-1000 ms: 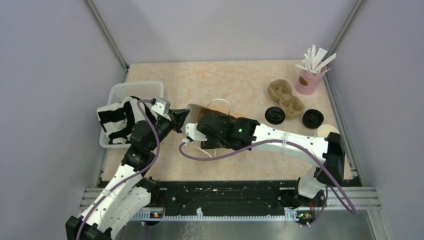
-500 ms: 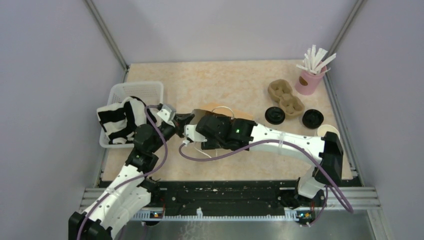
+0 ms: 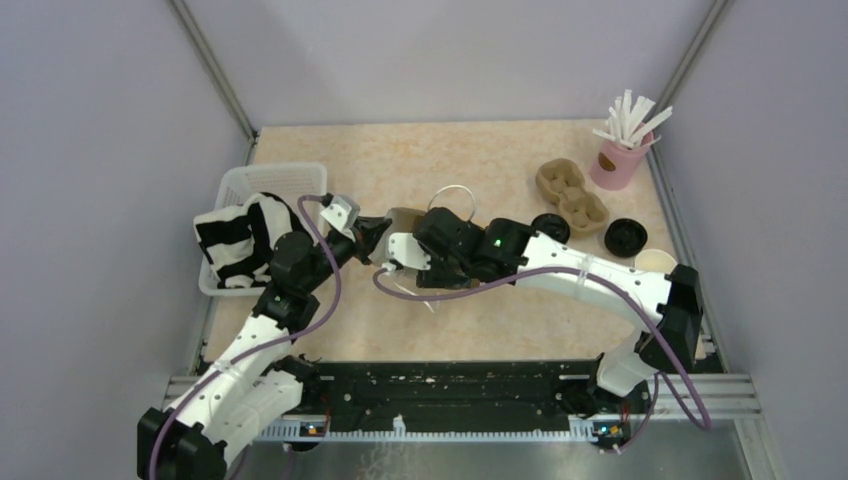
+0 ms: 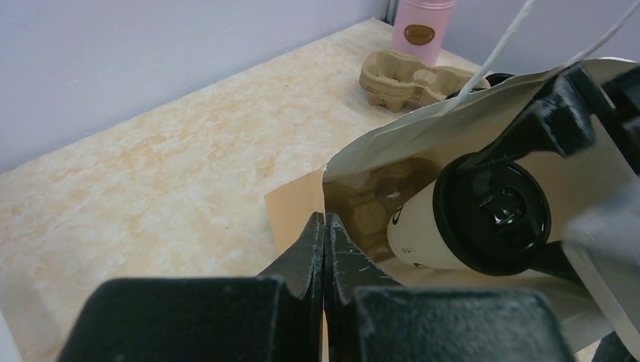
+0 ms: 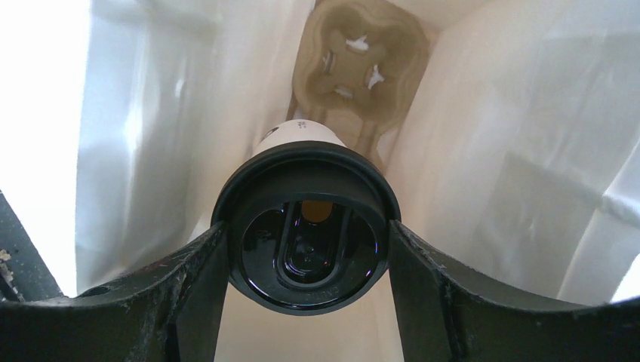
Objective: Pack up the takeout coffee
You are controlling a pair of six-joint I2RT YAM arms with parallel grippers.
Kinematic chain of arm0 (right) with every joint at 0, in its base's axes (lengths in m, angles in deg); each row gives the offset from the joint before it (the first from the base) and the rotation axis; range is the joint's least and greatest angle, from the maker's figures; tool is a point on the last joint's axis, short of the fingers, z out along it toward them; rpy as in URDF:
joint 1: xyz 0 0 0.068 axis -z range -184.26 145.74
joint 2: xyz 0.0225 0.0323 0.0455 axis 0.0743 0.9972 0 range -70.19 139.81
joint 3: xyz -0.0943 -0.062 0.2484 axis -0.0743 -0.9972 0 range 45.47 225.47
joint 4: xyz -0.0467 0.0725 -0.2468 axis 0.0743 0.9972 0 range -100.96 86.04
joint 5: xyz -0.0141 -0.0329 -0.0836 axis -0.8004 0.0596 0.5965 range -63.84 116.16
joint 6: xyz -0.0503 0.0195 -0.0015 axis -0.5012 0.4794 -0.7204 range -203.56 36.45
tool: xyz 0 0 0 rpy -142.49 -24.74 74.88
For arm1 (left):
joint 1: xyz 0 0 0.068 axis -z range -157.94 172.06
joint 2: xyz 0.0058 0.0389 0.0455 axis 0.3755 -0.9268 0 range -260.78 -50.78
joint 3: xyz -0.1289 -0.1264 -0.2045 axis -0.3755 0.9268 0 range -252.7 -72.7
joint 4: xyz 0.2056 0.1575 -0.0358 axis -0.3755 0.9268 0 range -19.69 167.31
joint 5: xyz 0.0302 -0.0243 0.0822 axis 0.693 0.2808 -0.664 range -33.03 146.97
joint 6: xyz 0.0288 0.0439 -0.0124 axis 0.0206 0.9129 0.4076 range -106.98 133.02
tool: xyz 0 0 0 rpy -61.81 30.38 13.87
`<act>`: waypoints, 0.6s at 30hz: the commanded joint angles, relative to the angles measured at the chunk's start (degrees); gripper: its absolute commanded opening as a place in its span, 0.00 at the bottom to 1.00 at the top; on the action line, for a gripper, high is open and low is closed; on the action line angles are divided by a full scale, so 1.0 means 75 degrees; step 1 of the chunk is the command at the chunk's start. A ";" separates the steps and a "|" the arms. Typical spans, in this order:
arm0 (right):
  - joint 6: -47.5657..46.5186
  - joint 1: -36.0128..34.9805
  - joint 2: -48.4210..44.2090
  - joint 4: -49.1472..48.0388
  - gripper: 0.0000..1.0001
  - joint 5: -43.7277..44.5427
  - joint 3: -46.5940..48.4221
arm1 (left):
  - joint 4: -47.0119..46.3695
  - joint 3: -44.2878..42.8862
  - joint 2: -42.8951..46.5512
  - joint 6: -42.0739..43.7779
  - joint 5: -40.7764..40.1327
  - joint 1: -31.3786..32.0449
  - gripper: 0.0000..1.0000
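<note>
Right, from above, both arms meet mid-table at the paper bag [image 3: 404,216], tipped with its mouth toward the left gripper [image 3: 376,228]. The right arm [image 3: 580,275] covers most of it, so what it carries is hidden here. Over to the right two loose black lids wait beside the spare tray [image 3: 570,190], so I'd say the packing is only partly done. Now the left wrist view: the left gripper is squeezed tight with the bag's rim nipped between its tips. That looks like the whole point of it, holding the mouth open and the bag steady while the other arm loads. Just inside that mouth sits the coffee cup [image 4: 423,230], white with its black lid [image 4: 494,215] facing out, and a tray [image 4: 370,200] lies deeper in. Over to the right wrist view: the right gripper [image 5: 306,249] is clamped on the lid, one finger touching each side, the cup aimed base-first down the bag at that tray. Gripping at the lid, I reckon, leaves the base free to drop into a tray well and keeps the fingers off the paper walls.
</note>
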 commanded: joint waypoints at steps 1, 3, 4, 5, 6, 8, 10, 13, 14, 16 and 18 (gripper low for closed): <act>0.0150 0.0571 -0.0311 0.0271 0.28 -0.0896 0.0258 | -0.0325 -0.0274 0.0082 0.0071 0.0238 0.0018 0.00; 0.0138 0.0673 -0.0261 0.0375 0.29 -0.1089 0.0254 | -0.0303 -0.0244 0.0115 0.0038 0.0203 0.0020 0.00; 0.0075 0.0692 -0.0218 0.0432 0.28 -0.1202 0.0235 | -0.0282 -0.0257 0.0130 0.0037 0.0189 0.0030 0.00; -0.0015 0.0697 -0.0186 0.0436 0.29 -0.1280 0.0214 | -0.0295 -0.0260 0.0141 0.0062 0.0173 0.0047 0.00; -0.0120 0.0699 -0.0150 0.0400 0.29 -0.1344 0.0176 | -0.0319 -0.0260 0.0133 0.0112 0.0149 0.0086 0.00; -0.0236 0.0696 -0.0056 0.0272 0.30 -0.1344 0.0190 | -0.0328 -0.0286 0.0102 0.0253 0.0132 0.0160 0.00; -0.0294 0.0713 0.0139 0.0243 0.30 -0.1270 0.0356 | -0.0300 -0.0318 0.0096 0.0336 0.0098 0.0211 0.00; -0.0293 0.0777 0.0510 0.0330 0.30 -0.1046 0.0688 | -0.0285 -0.0287 0.0119 0.0342 0.0055 0.0271 0.00; -0.0279 0.0784 0.0634 0.0295 0.30 -0.0773 0.0729 | -0.0288 -0.0275 0.0141 0.0342 0.0042 0.0273 0.00; -0.0152 0.0777 0.0806 0.0142 0.30 -0.0193 0.0803 | -0.0277 -0.0244 0.0170 0.0342 0.0001 0.0318 0.00; -0.0123 0.0781 0.0757 0.0049 0.30 0.0017 0.0787 | -0.0217 -0.0268 0.0185 0.0546 -0.0095 0.0365 0.00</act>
